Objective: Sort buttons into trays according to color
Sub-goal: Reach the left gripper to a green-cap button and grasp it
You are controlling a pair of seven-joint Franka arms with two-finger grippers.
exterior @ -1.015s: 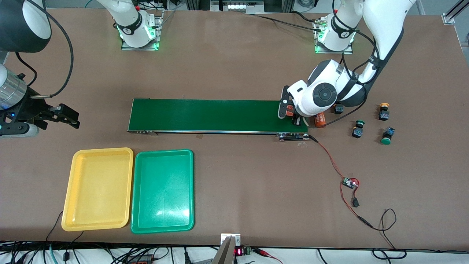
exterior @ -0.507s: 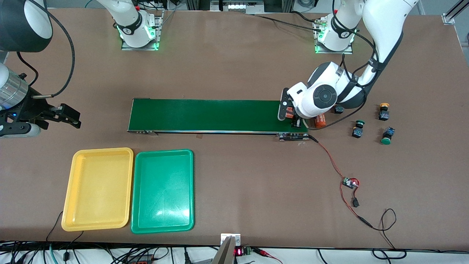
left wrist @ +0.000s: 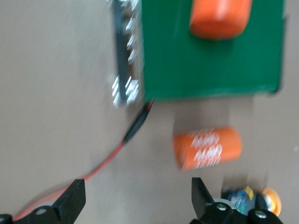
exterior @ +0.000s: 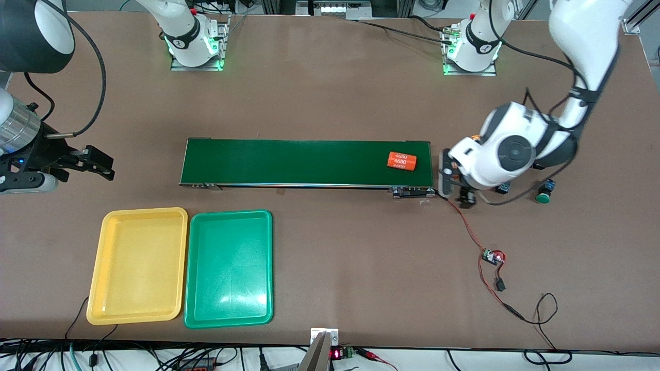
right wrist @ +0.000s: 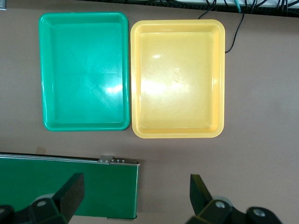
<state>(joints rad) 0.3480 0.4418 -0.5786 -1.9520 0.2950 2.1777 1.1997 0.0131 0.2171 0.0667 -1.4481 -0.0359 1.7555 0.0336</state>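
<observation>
My left gripper is open and empty, over the bare table just off the conveyor belt's motor end, above a red wire. In the left wrist view its fingers stand wide apart, and a yellow-orange-capped button shows beside one of them. In the front view one green-capped button lies in the open. Another button peeks out under the left arm, and the rest are mostly hidden by it. The yellow tray and green tray lie side by side, empty, also in the right wrist view. My right gripper waits open over the table by the belt's other end.
The dark-green belt carries an orange "4680" cylinder near its motor end. A second orange cylinder lies on the table just off that end. The red wire runs to a small circuit board.
The left gripper let go of the orange cylinder, which now lies on the belt. It swung off the belt's end toward the buttons, and its arm now covers several of them. The right arm has not moved.
</observation>
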